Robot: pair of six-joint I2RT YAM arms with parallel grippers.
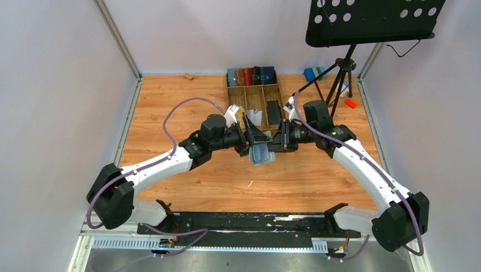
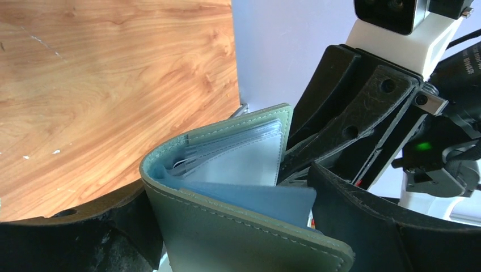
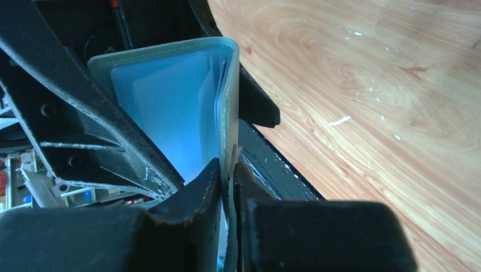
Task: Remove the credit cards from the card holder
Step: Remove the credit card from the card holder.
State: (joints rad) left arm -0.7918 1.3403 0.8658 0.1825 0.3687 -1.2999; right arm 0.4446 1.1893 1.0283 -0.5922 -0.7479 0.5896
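Two tools meet above the middle of the light wood table (image 1: 187, 107). Right tool (image 3: 228, 170): fingers pressed together on one cover edge of the sage-green bifold leather-like card holder (image 1: 262, 153), held in the air, opened. Left tool (image 1: 250, 141): fingers wide apart, one on each side of the holder; contact cannot be told. Clear plastic sleeves (image 2: 249, 161) fan out inside. Beyond, wooden divided tray (image 1: 228, 96); one dark flat rectangular card (image 1: 273, 111) in its right compartment. Row of blue, brown and black wallets (image 1: 252, 75) at the far end.
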